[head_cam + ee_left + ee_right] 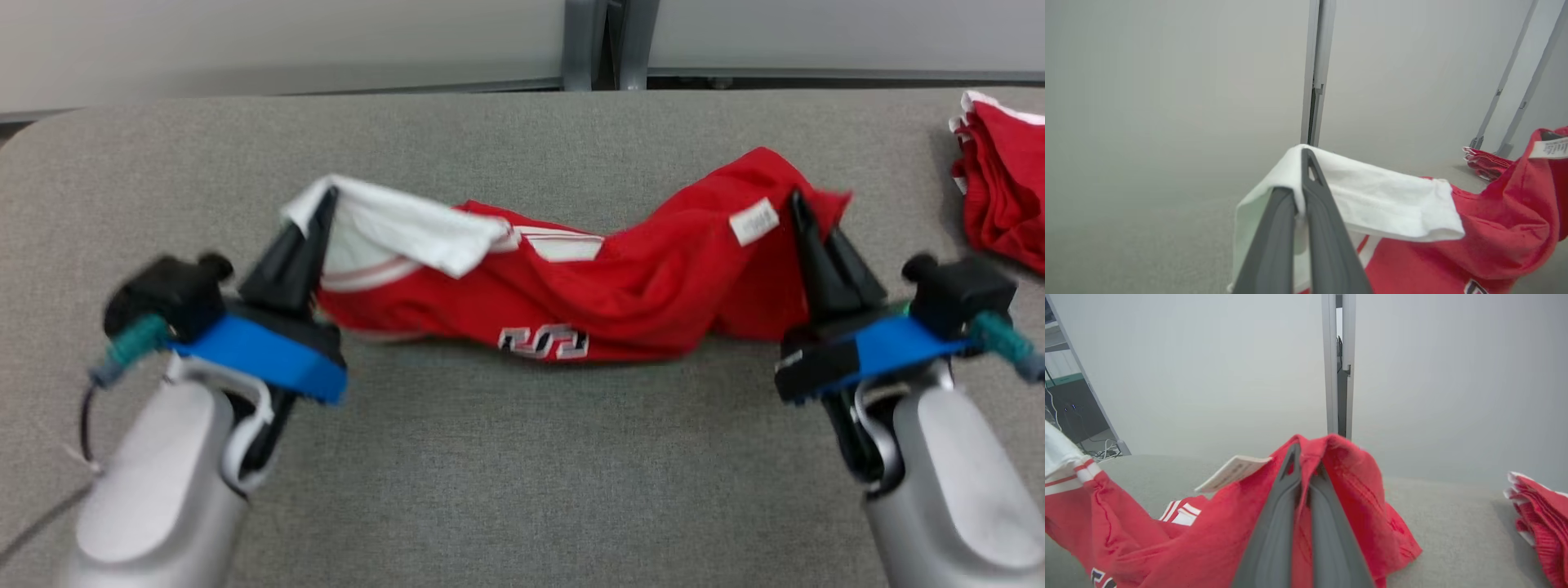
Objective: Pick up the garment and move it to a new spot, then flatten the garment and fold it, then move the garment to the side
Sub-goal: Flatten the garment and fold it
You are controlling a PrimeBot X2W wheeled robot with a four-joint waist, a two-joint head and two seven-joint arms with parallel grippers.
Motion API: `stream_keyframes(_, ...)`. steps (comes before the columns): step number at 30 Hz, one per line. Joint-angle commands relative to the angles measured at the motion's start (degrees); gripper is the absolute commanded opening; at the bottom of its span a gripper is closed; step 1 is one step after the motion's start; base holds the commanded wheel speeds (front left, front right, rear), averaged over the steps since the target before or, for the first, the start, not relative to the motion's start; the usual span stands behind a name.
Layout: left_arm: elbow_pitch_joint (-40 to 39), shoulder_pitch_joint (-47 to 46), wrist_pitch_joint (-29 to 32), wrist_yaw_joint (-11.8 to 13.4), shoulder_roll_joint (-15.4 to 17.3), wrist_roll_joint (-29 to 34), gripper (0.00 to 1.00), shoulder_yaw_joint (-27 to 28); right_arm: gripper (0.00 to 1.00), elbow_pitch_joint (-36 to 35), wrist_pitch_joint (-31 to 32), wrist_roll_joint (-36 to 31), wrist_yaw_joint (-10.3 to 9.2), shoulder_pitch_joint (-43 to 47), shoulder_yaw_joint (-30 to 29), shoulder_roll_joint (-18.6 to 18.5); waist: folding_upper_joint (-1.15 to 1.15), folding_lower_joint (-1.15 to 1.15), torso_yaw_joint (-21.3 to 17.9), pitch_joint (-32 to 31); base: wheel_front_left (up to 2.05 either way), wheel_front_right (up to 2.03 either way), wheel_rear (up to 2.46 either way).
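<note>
Closest in, left gripper (329, 198) is pinched shut on the white-lined corner of the garment (571, 302). Right gripper (796, 202) is pinched shut on the red corner beside the care label (753, 221). Garment hangs between them as a sagging, twisted band over the middle of the table (506, 465). Its lower edge either touches or just clears the surface, can't tell which. My read: pick-up is done, relocation is the step in hand. Flattening, folding and moving aside are all left. Further back, at the table's far right edge, I see another red pile (1000, 188), well apart from the garment.
</note>
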Motion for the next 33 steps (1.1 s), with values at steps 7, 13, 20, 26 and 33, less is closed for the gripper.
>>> stream_keyframes(7, 4.8, -23.3, 2.29, -0.52, 5.05, -0.08, 0.0, 2.79, 0.0, 5.55, 3.21, 5.53, -0.02, -24.39, 2.46, -1.0, 0.0, -0.01, -2.12, 7.96, 0.0, 0.0, 0.0)
stream_keyframes(13, 11.13, -43.37, 4.35, -0.63, 7.11, -1.98, 0.0, 0.64, 0.0, 13.89, 4.32, 8.96, -0.02, -44.98, 1.39, -1.66, 0.0, -0.01, -2.59, 13.4, 0.0, 0.0, 0.0)
stream_keyframes(20, 19.33, -62.88, 1.86, -0.61, 7.83, -5.06, 0.0, -3.31, 0.0, 25.5, 1.09, 9.69, -0.02, -63.47, 0.72, -2.32, 0.0, -0.01, -3.5, 14.97, 0.0, 0.0, 0.0)
stream_keyframes(26, 24.08, -70.33, -0.78, -0.61, 6.32, -7.75, 0.0, -7.43, 0.0, 32.87, -2.56, 11.27, -0.02, -70.74, 3.03, -3.43, 0.0, -0.01, -3.0, 14.68, 0.0, 0.0, 0.0)
stream_keyframes(33, 24.38, -67.83, -2.29, -0.63, 6.55, -10.51, 0.0, -11.45, 0.0, 36.32, -4.44, 14.34, -0.02, -68.24, 7.57, -4.83, 0.0, -0.01, -2.43, 16.72, 0.0, 0.0, 0.0)
